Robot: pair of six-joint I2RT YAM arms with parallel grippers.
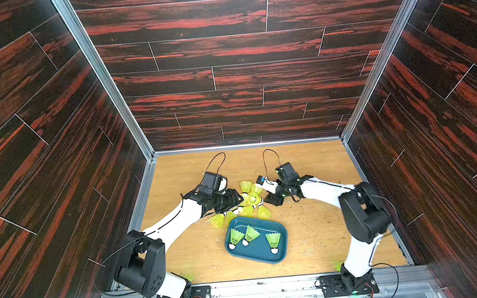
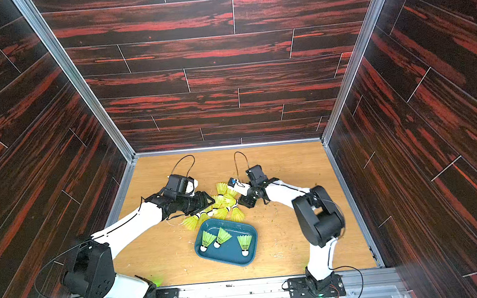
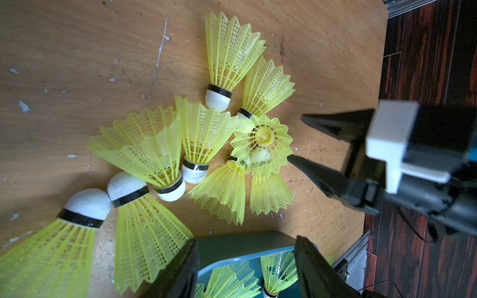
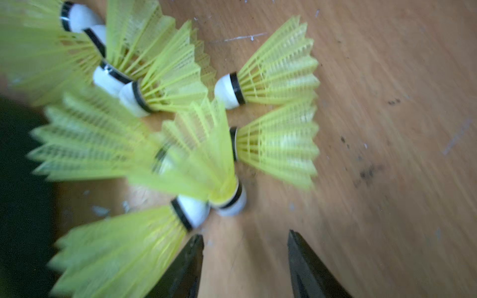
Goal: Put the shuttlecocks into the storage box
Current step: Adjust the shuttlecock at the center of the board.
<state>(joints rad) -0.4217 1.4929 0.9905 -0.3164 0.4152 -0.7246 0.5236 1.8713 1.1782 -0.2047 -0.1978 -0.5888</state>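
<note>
The left gripper (image 3: 245,238) and right gripper (image 4: 244,233) are flanking the piled shuttlecocks (image 1: 250,199), jaws apart and empty. Three are lying in the storage box (image 1: 258,254).

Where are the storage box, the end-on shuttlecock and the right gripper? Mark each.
storage box (image 1: 255,253), in a top view, on its bare floor.
end-on shuttlecock (image 3: 263,134), left wrist view, on the hub inside its skirt.
right gripper (image 4: 245,234), right wrist view, midway between its open fingertips.
</note>
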